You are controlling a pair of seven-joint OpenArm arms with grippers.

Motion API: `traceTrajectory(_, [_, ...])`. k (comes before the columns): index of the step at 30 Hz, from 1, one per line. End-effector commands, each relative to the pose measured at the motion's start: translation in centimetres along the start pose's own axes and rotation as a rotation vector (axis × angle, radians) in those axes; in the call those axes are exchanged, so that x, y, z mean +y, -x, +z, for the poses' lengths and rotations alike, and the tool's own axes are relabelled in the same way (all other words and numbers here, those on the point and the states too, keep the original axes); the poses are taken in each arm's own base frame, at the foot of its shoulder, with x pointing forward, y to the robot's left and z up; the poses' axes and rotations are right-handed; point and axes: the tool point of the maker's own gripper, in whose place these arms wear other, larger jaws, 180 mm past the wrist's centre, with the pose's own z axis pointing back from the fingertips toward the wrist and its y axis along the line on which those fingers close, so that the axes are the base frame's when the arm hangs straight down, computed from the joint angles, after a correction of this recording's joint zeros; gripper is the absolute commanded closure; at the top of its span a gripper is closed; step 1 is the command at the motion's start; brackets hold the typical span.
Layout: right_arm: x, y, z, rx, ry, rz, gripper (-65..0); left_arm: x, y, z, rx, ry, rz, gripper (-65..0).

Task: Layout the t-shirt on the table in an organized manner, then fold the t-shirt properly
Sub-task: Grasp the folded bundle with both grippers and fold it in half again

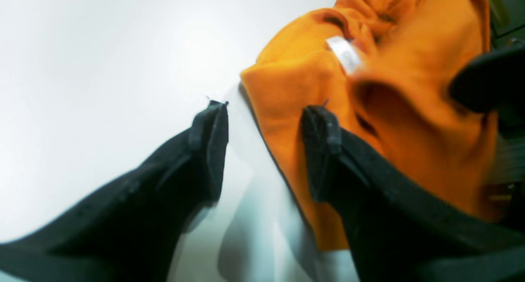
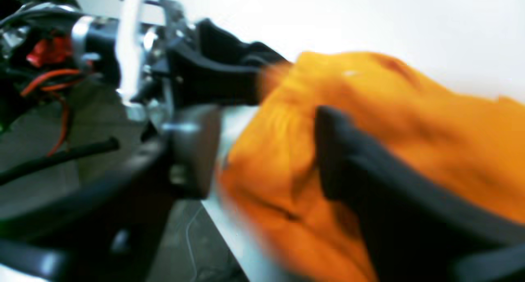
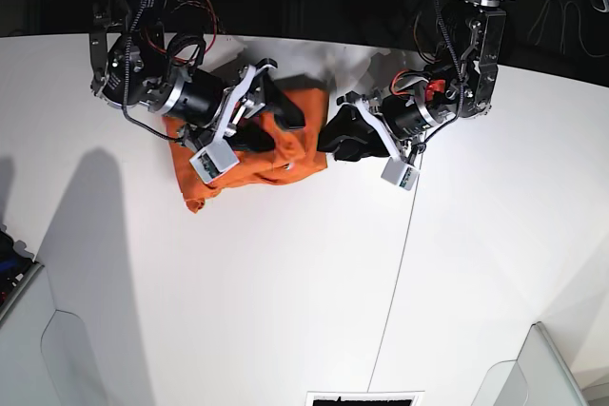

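Lying bunched between both jaws: t-shirt.

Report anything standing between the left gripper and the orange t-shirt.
Nothing visible does. The left gripper hangs open at the edge of the t-shirt, one finger over cloth, the other over bare table. Only the right gripper is nearby, over the shirt.

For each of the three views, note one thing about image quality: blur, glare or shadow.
Right wrist view: heavy motion blur smears the t-shirt and the right gripper. Left wrist view: the left gripper is sharp, but the shirt's far folds and its white tag are soft, and the table glares white. Base view: sharp, with long soft shadows at the table's left.
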Motion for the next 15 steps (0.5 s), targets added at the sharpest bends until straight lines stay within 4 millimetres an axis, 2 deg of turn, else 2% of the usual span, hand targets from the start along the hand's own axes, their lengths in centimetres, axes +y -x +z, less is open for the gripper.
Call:
traceTrajectory(1, [0.5,-1.7,0.1,-0.063,-0.017,0.019,-38.6,0.6,0.4,0.2,0.041,-0.024,-0.011,-33.0])
traceTrajectory(4, [0.3,-2.9,0.2,-0.096,-0.016,0.032,-38.6,0.4,-0.2,0.2,0.031,-0.013,-0.007,-33.0])
traceTrajectory(7, [-0.7,-5.1,0.4,-0.136,0.004,0.067,-38.6,0.8,-1.7,0.8,0.013,-0.018,-0.023,-32.9])
traceTrajectory(10, [-2.5,-7.9,1.3,-0.192,0.055,0.097,-38.4,1.5,-4.4,2.7,-0.045,-0.036,-0.066,-31.6])
traceTrajectory(12, [-4.3,-9.5,2.2,-0.219,0.123,0.114,-37.8,2.4,-6.3,4.6,-0.086,-0.073,-0.111,-25.8])
traceTrajectory(13, [-5.5,-10.2,2.7,-0.227,0.171,0.124,-34.1,2.8,-7.3,5.7,-0.106,-0.095,-0.136,-22.4])
traceTrajectory(15, [-7.9,-11.4,3.8,-0.248,0.274,0.137,-19.2,3.2,-9.6,7.8,-0.166,-0.116,-0.173,-15.4])
